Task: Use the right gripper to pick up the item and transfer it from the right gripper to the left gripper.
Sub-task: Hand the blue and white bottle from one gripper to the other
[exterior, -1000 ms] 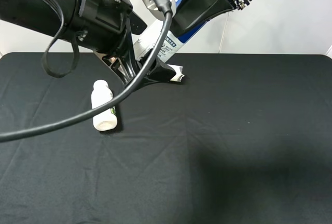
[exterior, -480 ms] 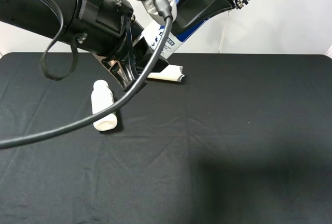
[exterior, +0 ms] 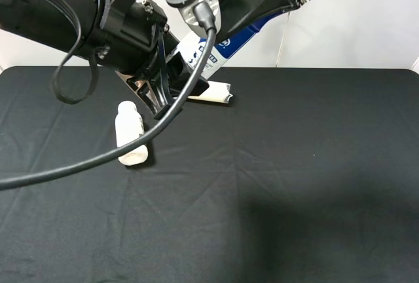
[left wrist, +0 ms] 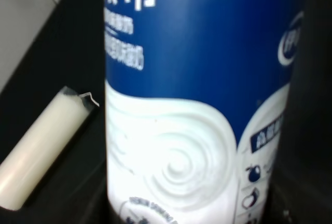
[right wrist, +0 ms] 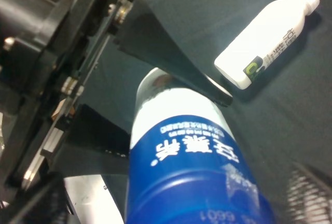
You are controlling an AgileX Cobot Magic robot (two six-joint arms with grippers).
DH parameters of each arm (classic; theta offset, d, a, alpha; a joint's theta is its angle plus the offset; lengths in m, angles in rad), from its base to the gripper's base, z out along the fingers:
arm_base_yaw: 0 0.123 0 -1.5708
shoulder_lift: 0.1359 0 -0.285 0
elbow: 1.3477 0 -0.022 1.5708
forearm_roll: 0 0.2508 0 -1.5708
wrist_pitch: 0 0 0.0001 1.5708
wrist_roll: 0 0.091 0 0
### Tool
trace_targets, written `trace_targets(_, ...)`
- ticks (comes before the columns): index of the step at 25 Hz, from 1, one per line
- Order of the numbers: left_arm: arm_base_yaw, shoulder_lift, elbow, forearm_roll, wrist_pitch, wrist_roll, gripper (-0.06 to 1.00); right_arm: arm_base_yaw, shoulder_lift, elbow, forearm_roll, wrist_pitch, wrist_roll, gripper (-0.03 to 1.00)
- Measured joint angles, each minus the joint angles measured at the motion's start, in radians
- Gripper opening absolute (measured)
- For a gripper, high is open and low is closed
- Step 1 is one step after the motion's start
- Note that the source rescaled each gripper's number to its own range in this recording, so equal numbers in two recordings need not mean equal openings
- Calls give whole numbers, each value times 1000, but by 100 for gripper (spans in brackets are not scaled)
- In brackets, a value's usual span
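The item [exterior: 208,52], a white bottle with a blue-and-white label, hangs tilted above the table's back edge. My right gripper [exterior: 252,18] has opened around its upper, cap end; its fingers show blurred and spread apart at the lower corners of the right wrist view, where the item [right wrist: 181,146] runs away from the camera. My left gripper [exterior: 178,90], on the arm with the orange sticker, has its jaws closed on the item's lower end. Its black fingers [right wrist: 171,60] flank the bottle's base. In the left wrist view the item [left wrist: 197,79] fills the picture, off to one side.
An all-white capped bottle [exterior: 129,133] lies on the black table [exterior: 294,185] left of centre, also in the right wrist view [right wrist: 267,35]. A plain white tube [exterior: 213,93] lies under the grippers [left wrist: 41,149]. A black cable [exterior: 98,158] hangs across the left.
The right gripper has opened and begun to draw back from the item, so more of its blue end shows. The left arm has shifted slightly left, so more of the white tube shows.
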State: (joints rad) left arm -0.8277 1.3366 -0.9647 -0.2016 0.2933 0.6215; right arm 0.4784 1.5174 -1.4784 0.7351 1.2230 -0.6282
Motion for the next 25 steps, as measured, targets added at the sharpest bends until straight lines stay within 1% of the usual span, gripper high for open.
trace_targets(1, 0, 0, 0, 1, 0, 0, 4, 0, -2, 0, -5, -2, 2, 91)
trace_targets(2, 0, 0, 0, 1, 2, 0, 4, 0, -2, 0, -6, -2, 3, 95)
trace_targets(5, 0, 0, 0, 1, 3, 0, 4, 0, -2, 0, -6, -3, 7, 99)
trace_targets(10, 0, 0, 0, 1, 5, 0, 4, 0, -2, 0, -17, -3, 7, 100)
trace_targets(19, 0, 0, 0, 1, 5, 0, 4, 0, -10, 0, -87, -3, 35, 100)
trace_targets(25, 0, 0, 0, 1, 5, 0, 4, 0, -79, 0, -149, -3, 61, 100)
